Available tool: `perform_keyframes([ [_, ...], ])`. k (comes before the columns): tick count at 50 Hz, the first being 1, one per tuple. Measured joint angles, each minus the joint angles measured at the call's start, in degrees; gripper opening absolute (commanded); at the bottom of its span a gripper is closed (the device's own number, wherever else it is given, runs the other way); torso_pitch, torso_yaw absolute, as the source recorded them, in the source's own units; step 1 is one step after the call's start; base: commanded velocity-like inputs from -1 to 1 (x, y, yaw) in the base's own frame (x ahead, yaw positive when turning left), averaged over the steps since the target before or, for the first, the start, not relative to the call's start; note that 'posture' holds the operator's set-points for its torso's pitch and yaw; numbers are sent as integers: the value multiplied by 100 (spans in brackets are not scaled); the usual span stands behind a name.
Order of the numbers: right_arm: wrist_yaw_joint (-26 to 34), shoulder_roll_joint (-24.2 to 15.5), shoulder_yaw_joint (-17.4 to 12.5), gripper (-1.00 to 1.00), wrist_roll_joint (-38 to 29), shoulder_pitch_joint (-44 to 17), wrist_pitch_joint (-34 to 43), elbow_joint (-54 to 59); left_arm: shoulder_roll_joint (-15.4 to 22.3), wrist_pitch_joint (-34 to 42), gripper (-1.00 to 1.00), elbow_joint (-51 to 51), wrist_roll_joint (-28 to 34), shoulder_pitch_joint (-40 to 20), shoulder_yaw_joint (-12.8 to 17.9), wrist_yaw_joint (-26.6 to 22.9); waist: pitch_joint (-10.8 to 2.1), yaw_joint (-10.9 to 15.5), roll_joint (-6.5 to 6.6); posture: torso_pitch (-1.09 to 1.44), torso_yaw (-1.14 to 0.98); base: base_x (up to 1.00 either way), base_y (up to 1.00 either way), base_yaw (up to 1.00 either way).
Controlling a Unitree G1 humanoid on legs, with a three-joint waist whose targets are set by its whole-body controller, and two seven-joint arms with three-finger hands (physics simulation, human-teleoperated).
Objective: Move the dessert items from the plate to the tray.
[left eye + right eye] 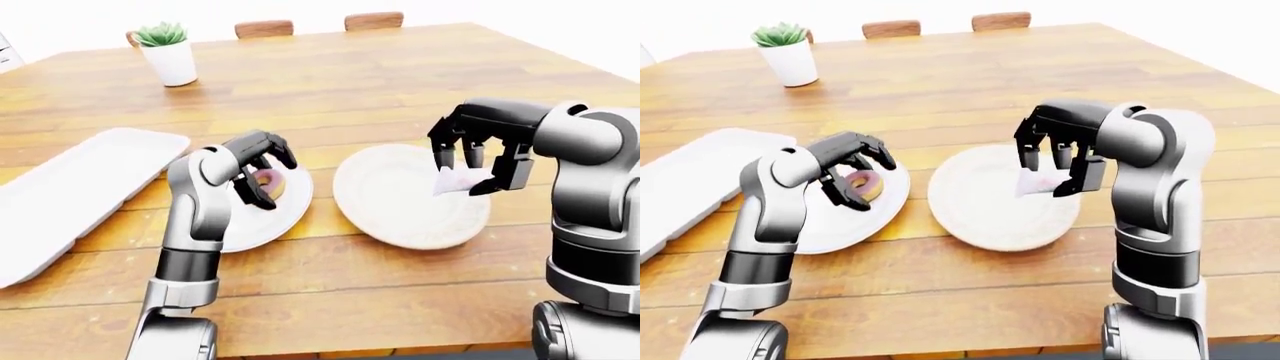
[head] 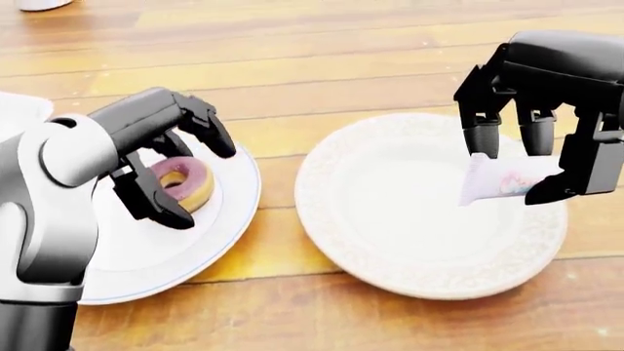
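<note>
We've got the packet (image 2: 507, 180) pinched in our right hand (image 2: 538, 165); left hand (image 2: 166, 161) open round donut (image 2: 182, 180). Next: close fingers, carry both to tray (image 1: 70, 187), left of donut.

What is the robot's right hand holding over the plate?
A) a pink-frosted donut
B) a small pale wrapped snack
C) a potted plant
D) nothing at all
B: the right hand pinches a small pale wrapped snack above the speckled plate, while the donut sits on the other plate.

No readable text, pink wrapped packet (image 2: 509, 179) bearing only a blurred print, no legible brand
</note>
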Motion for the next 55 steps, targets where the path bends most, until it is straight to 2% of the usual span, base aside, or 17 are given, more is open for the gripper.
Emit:
perform_keyframes([
  [5,19,-5,-2,-75,-7,-7,26,-19,-4,64,-18,-167,-15,-1,6,-100,17,-1,8,0,0,0,0,0],
  [11,79,-27,-12,-75,11,-94,69,-45,-51,364,-36,-780,-92,-143,17,-375,115,26,-26,0,0,0,0,0],
  [18,250,-104,14,-75,103,-469,293,-150,-48,936,-40,-1647,-166,-408,57,-965,269,41,-150,0,0,0,0,0],
  [24,286,-208,75,-87,120,-875,423,-60,138,1383,-40,-2181,-207,-711,67,-1548,409,65,-280,0,0,0,5,0],
  [26,302,-243,90,-87,88,-964,430,-7,224,1514,-40,-2142,-238,-882,87,-1705,423,77,-279,0,0,0,25,0],
  [31,360,-253,84,-89,15,-1097,454,-11,459,1792,-40,-2308,-291,-1377,149,-2000,358,132,-422,0,0,0,37,0],
  [32,354,-252,89,-89,11,-1129,446,-15,508,1829,-39,-2347,-298,-1469,176,-2037,356,142,-408,0,0,0,42,0],
  [34,349,-253,88,-88,2,-1182,436,-32,582,1875,-39,-2391,-316,-1616,225,-2076,383,134,-301,0,0,0,44,0],
  [36,356,-251,82,-88,-9,-1220,440,-37,630,1895,-39,-2410,-336,-1672,244,-2089,395,99,-111,0,0,0,45,0],
  [37,357,-248,82,-89,-13,-1243,442,-28,650,1907,-39,-2405,-345,-1682,245,-2099,374,94,28,0,0,0,44,0],
  [38,359,-213,95,-89,-18,-1250,447,-37,682,1918,-40,-2397,-353,-1661,257,-2108,369,118,47,0,0,0,45,0],
  [41,412,-148,227,-88,8,-1204,445,-6,718,1983,-40,-2322,-344,-1551,286,-2167,458,154,-17,0,0,0,45,0],
  [46,474,-175,169,-88,1,-1272,496,-33,692,1986,-40,-2339,-374,-1572,211,-2177,521,55,-338,0,0,0,46,0],
  [50,464,-208,129,-88,11,-1359,516,-98,727,1983,-41,-2345,-378,-1642,222,-2186,454,45,-626,0,0,0,46,0],
  [52,478,-224,89,-88,-2,-1297,537,-96,684,1978,-41,-2397,-381,-1610,191,-2193,455,-26,-560,0,0,0,46,0],
  [55,521,-221,95,-88,-27,-1262,570,-52,674,1972,-40,-2376,-414,-1576,122,-2247,357,40,-631,0,0,0,46,0],
])
